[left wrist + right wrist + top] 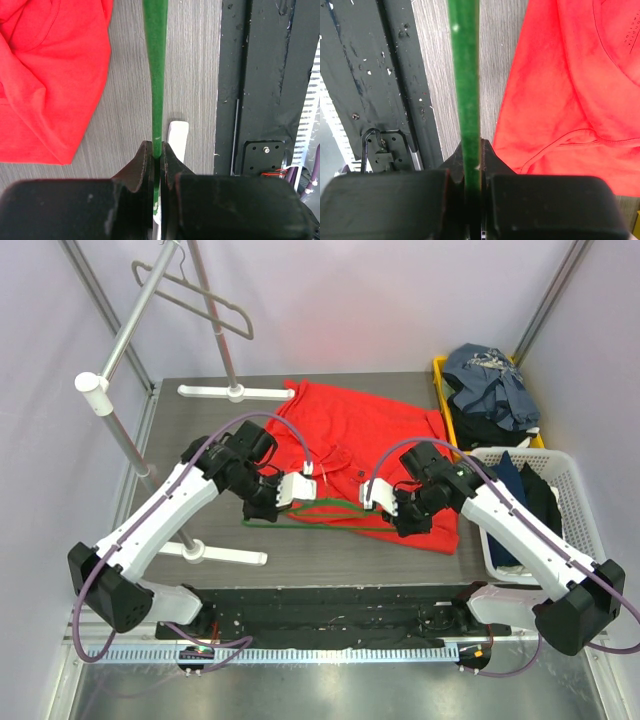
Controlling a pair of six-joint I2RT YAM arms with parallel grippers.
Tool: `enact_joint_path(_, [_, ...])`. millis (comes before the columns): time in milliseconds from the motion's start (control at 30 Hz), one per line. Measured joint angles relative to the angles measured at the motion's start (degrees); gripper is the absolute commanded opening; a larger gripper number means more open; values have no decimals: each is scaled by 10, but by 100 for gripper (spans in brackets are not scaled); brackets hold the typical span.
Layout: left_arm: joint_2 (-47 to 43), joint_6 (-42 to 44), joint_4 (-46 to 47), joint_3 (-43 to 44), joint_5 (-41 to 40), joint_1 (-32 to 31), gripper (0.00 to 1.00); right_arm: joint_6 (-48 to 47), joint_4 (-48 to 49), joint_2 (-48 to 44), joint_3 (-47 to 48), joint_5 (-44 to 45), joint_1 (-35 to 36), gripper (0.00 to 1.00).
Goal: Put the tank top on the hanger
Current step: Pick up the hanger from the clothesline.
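L gripper (284,500) is pinching the hanger (310,523) near its left end, jaws almost closed w/ the thin green bar btwn them. L wrist cam is showing that bar running straight out from the fingertips (142,165) over the table (330,560). R gripper (388,502) is gripping the right end the same way, jaws squeezing in w/ only the bar's thickness btwn them. Hanger is stretching btwn the 2 grippers toward the table's near side, held up in the air, clear of the wood. The top (360,430) is lying spread & a bit rumpled mid-table, small dark chest mark facing up, not on the hanger yet. In both wrist views its red fabric is sitting just beside the bar, apart from it there. Grey hanger (195,295) is hanging on the rack (135,315) at back left. Dark clothes (490,380) are sitting in a yellow bin (440,390) & a white basket (530,453) at right.
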Motion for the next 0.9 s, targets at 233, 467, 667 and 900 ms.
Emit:
enact_joint_path(233, [5, -11, 12, 1, -6, -1, 66, -1, -3, -15, -7, 2, 0, 1])
enact_joint_path(467, [-26, -51, 79, -1, -24, -2, 100, 29, 2, -61, -32, 21, -13, 1])
enact_joint_path(667, [-60, -94, 137, -1, -49, -2, 100, 75, 30, -113, -71, 54, -59, 1])
enact_joint_path(900, [-47, -152, 241, -13, -122, -2, 100, 131, 75, -192, -110, 97, -143, 1])
